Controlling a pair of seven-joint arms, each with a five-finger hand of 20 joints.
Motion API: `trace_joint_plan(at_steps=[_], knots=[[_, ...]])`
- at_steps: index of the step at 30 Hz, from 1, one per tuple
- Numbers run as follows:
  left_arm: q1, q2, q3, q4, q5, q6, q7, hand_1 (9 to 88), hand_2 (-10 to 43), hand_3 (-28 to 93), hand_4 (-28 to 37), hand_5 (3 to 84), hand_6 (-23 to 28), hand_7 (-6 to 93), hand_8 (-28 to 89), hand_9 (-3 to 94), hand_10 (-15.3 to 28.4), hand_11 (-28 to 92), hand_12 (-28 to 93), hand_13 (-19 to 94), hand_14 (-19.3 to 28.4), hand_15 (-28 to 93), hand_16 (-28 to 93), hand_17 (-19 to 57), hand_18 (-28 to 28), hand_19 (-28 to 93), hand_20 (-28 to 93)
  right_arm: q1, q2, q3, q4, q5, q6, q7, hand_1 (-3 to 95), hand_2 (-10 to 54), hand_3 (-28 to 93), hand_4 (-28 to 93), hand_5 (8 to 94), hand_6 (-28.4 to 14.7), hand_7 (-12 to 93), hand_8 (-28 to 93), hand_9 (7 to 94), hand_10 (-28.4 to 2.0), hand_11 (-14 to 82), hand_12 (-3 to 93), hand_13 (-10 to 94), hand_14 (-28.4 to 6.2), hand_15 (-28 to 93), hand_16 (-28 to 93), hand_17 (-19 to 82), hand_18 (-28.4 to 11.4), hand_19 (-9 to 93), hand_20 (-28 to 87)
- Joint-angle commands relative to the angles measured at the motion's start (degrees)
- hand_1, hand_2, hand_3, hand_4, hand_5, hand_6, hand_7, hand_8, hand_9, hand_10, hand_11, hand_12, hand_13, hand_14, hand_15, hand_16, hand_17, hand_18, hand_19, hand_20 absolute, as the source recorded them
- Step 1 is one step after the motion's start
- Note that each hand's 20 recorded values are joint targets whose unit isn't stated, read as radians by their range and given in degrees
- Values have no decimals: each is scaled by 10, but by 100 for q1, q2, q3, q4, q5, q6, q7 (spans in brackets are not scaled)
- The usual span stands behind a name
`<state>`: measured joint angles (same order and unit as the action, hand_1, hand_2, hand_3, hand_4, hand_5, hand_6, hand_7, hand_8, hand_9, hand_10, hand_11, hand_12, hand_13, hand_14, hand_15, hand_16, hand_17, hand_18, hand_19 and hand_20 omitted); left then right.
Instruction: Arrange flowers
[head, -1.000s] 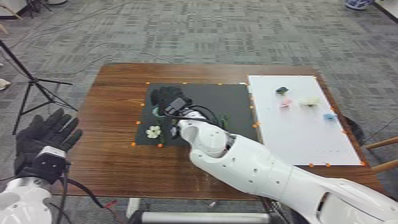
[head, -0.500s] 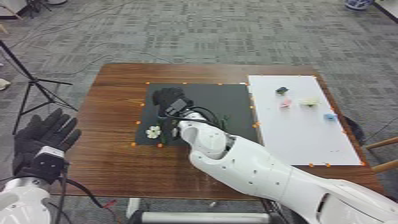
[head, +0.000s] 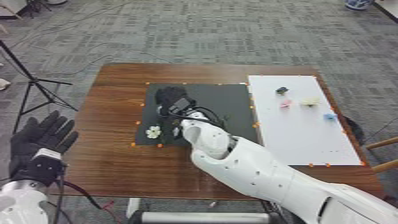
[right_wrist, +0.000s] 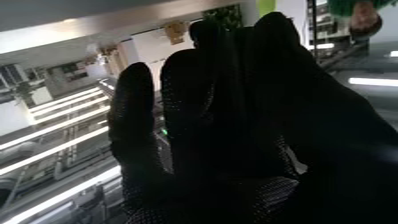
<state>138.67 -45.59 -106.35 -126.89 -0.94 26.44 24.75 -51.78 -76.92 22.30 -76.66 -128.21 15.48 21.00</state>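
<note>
Counter (head: 115, 115) with one black mat (head: 222, 95). On the mat, near-left corner: one white flower (head: 154, 132). Right of the mat: one white board (head: 306, 142) bearing four small pieces, namely one dark green piece (head: 282, 90), one pink flower (head: 286, 103), one cream flower (head: 310, 102) and one blue flower (head: 330, 117). Two robot hands: the right robot hand (head: 171, 94) over the mat's far-left part, its grip impossible to tell; the left robot hand (head: 37, 140) left of the mat, spread wide.
</note>
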Motion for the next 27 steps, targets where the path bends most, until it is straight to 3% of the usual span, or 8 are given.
trace_joint_plan(at_steps=[1, 5, 10, 11, 18, 20, 24, 27], knots=[[239, -243, -182, -85, 15, -28, 49, 270, 172, 717, -282, 398, 94, 108, -77, 328, 138, 183, 118, 248, 134, 306, -27, -20, 124, 252, 125, -555, 633, 1355, -885, -296, -395, -161, 550, -95, 715, -283, 585, -6, 257, -154, 647, -115, 207, 175, 643, -71, 631, 442, 304, -225, 771, 383], [431, -323, -351, -169, 8, -15, 112, 269, 172, 718, -281, 397, 94, 107, -77, 328, 138, 182, 118, 247, 134, 305, -27, -20, 124, 251, 125, -827, 1267, 1989, -1323, -143, -480, 224, 485, -95, 762, -283, 574, -13, 227, -146, 630, -120, 188, 155, 638, -101, 644, 356, 297, -231, 772, 379], [682, -325, -528, -230, -129, 7, 279, 269, 172, 718, -282, 398, 94, 109, -77, 328, 138, 181, 118, 248, 134, 305, -27, -19, 124, 251, 125, -1179, 1782, 2790, -1417, -85, -1264, 841, 433, -95, 763, -270, 560, -35, 171, -122, 603, -138, 160, 146, 629, -116, 630, 299, 288, -241, 765, 369], [691, -338, -543, -236, -110, 2, 258, 269, 172, 718, -282, 398, 94, 109, -77, 328, 138, 181, 118, 248, 134, 305, -27, -20, 124, 251, 125, -1278, 1923, 2889, -1474, 12, -1247, 1022, 424, -95, 763, -265, 547, -44, 161, -117, 586, -146, 154, 145, 617, -123, 619, 290, 282, -244, 757, 364], [809, -287, -616, -254, -170, -3, 333, 270, 172, 717, -282, 398, 94, 108, -78, 328, 138, 180, 119, 248, 134, 304, -27, -20, 124, 251, 125, -2124, 2574, 3698, -1774, -358, -1292, 1728, 406, -92, 769, -250, 497, -78, 133, -97, 518, -179, 140, 137, 564, -149, 603, 225, 265, -254, 747, 314], [818, -253, -592, -263, -208, 46, 366, 270, 172, 717, -282, 398, 94, 108, -78, 328, 138, 180, 119, 248, 134, 304, -27, -20, 124, 251, 125, -2313, 2637, 3930, -1759, -180, -1241, 1831, 406, -93, 772, -250, 491, -83, 130, -97, 502, -183, 138, 136, 556, -155, 604, 219, 265, -257, 750, 308], [840, -228, -544, -265, -232, 16, 391, 270, 172, 717, -282, 398, 93, 109, -78, 329, 138, 182, 119, 248, 134, 305, -26, -20, 124, 252, 125, -2417, 2694, 4109, -1651, -212, -1349, 2107, 420, -95, 774, -250, 465, -96, 116, -96, 457, -178, 131, 122, 583, -153, 640, 216, 287, -264, 795, 312], [830, -224, -529, -263, -215, 30, 380, 270, 172, 717, -282, 398, 94, 109, -78, 329, 138, 183, 119, 248, 134, 306, -26, -20, 124, 252, 125, -2413, 2710, 4210, -1703, -77, -1834, 2264, 432, -95, 776, -253, 448, -104, 104, -96, 437, -179, 122, 110, 589, -151, 657, 214, 292, -267, 805, 309]])
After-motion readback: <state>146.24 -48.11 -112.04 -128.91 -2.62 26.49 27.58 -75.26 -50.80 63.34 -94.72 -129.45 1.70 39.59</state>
